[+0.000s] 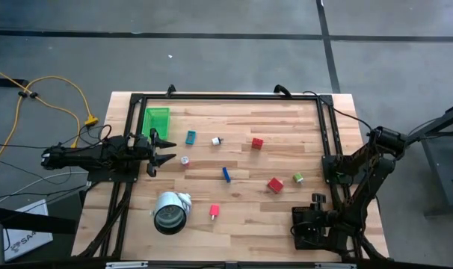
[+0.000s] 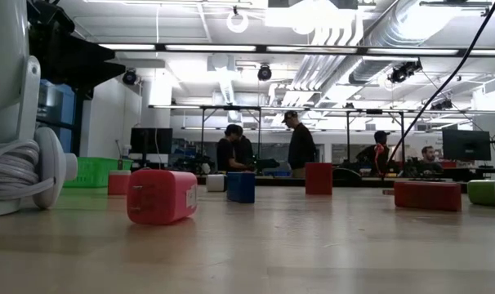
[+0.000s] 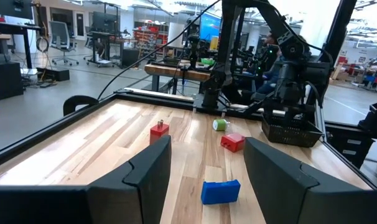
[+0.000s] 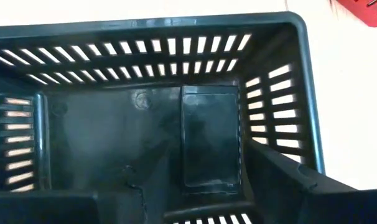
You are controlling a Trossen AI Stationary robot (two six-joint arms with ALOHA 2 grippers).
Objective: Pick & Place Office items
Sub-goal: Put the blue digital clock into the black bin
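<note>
Small office pieces lie scattered on the wooden table: a teal bit [image 1: 190, 137], a white bit [image 1: 217, 140], red blocks [image 1: 257, 143] [image 1: 275, 184] [image 1: 214, 211], a blue block [image 1: 226, 175] and a green cube [image 1: 297, 178]. My left gripper [image 1: 165, 150] is open at the table's left side, pointing right and holding nothing. In its wrist view the blue block [image 3: 219, 191] lies on the table ahead, between the finger lines. My right gripper [image 1: 310, 224] is open above the black tray [image 4: 303, 74]. A black block [image 4: 210, 143] lies flat on the tray's floor.
A green tray [image 1: 157, 119] sits at the far left, just beyond my left gripper. A big white-and-grey device [image 1: 170, 211] lies near the table's near-left part. A black frame rail [image 1: 226, 97] runs round the table. People stand in the room behind.
</note>
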